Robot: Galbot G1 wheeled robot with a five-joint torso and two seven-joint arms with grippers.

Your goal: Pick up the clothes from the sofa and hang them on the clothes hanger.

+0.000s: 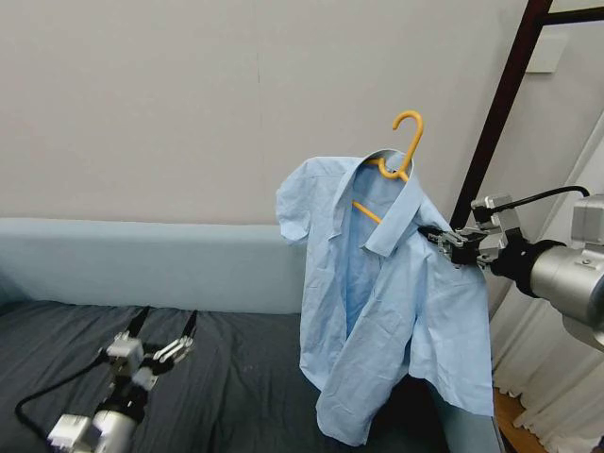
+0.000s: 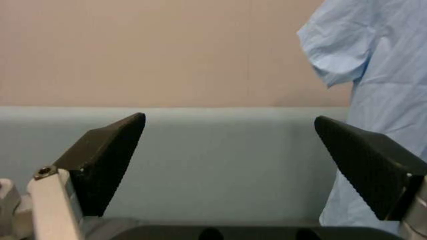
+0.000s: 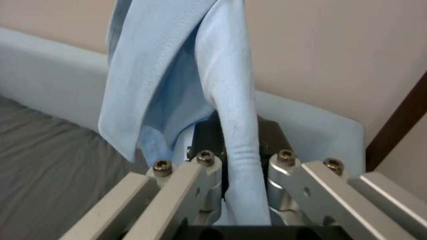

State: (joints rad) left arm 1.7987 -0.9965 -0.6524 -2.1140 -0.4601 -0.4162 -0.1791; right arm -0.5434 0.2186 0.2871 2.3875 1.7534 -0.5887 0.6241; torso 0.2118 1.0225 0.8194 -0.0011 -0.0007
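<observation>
A light blue short-sleeved shirt (image 1: 377, 311) hangs in the air on a yellow hanger (image 1: 401, 151), above the right end of the sofa. My right gripper (image 1: 442, 242) is shut on the shirt's shoulder; in the right wrist view a fold of the blue shirt (image 3: 230, 115) runs down between its fingers (image 3: 200, 172). My left gripper (image 1: 160, 335) stands open high over the sofa seat at the left, holding nothing. In the left wrist view its dark fingers (image 2: 107, 155) are spread wide, with the shirt (image 2: 373, 75) off to one side.
The sofa has a dark grey seat (image 1: 226, 377) and a pale blue backrest (image 1: 142, 260) against a plain wall. A dark wooden rack post (image 1: 500, 104) rises at the right, behind my right arm. White curtain folds (image 1: 538, 359) hang at the lower right.
</observation>
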